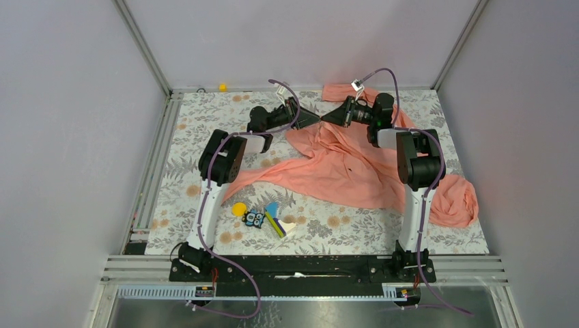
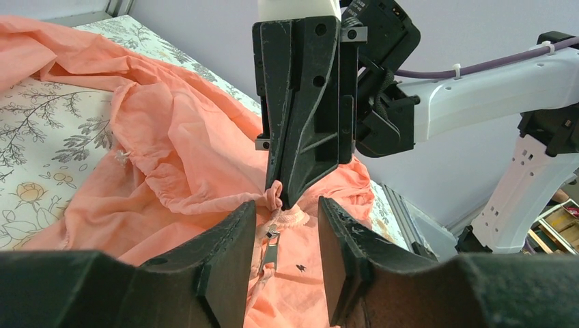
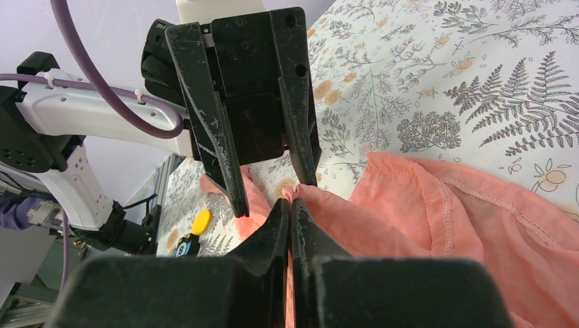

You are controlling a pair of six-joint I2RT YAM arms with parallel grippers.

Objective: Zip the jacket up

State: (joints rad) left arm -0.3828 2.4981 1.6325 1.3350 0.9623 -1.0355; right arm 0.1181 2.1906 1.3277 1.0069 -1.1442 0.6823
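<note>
The salmon-pink jacket (image 1: 355, 171) lies spread over the middle and right of the table. Its top edge is lifted at the back, between the two grippers. My right gripper (image 1: 326, 117) is shut on a pinch of the jacket's edge (image 3: 321, 198). My left gripper (image 1: 315, 117) faces it, open, jaws apart on either side of the metal zipper pull (image 2: 270, 247), not touching it. The pull hangs from the zipper just below the right gripper's fingertips (image 2: 290, 195) in the left wrist view. The jacket (image 2: 177, 171) fills that view behind the jaws.
Small colourful toy pieces (image 1: 263, 217) and a yellow disc (image 1: 238, 208) lie near the front left of the flowered cloth (image 1: 205, 137). A small yellow block (image 1: 222, 87) sits at the back edge. A jacket sleeve is bunched at the right edge (image 1: 457, 198).
</note>
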